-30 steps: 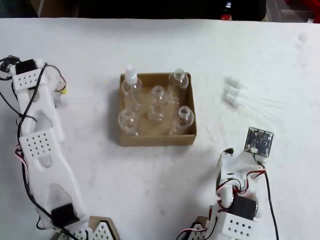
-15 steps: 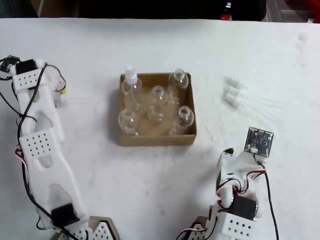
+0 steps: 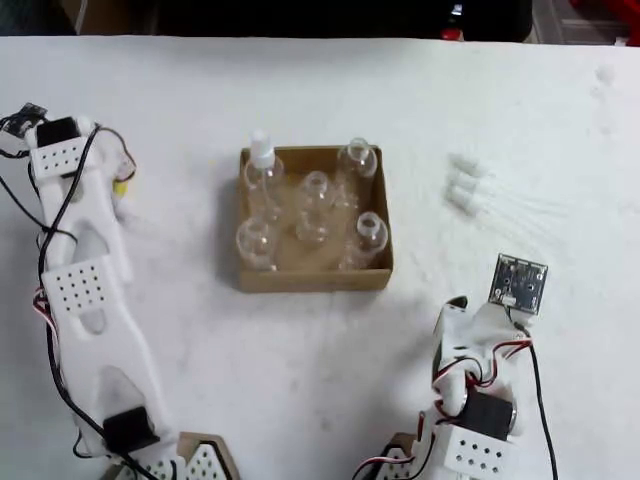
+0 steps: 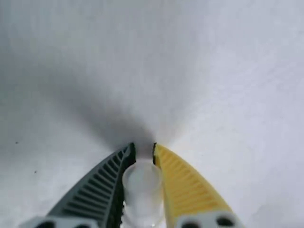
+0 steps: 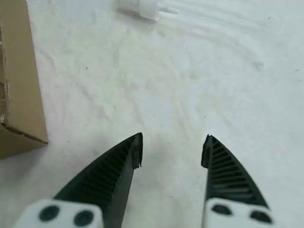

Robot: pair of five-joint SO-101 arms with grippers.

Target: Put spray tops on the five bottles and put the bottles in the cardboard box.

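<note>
The cardboard box (image 3: 315, 278) sits mid-table and holds several clear bottles. One bottle (image 3: 263, 178) at its far left corner wears a white spray top; another bottle (image 3: 368, 233) stands uncapped. Three loose spray tops (image 3: 463, 182) lie to the right of the box, and one spray top (image 5: 142, 7) is in the right wrist view. My left gripper (image 4: 144, 151) is shut on a white spray top (image 4: 141, 190) just above the white table, at the left of the table (image 3: 122, 190). Over bare table near the box's corner (image 5: 19, 95), my right gripper (image 5: 172, 149) is open and holds nothing.
The white table (image 3: 300, 90) stretches free behind the box and between the box and each arm. The left arm (image 3: 85, 290) runs along the left edge. The right arm (image 3: 475, 370) sits at the front right.
The left arm's wrist has shifted slightly toward the far right, with the spray top still in its gripper. The right arm and the bottles have not moved.
</note>
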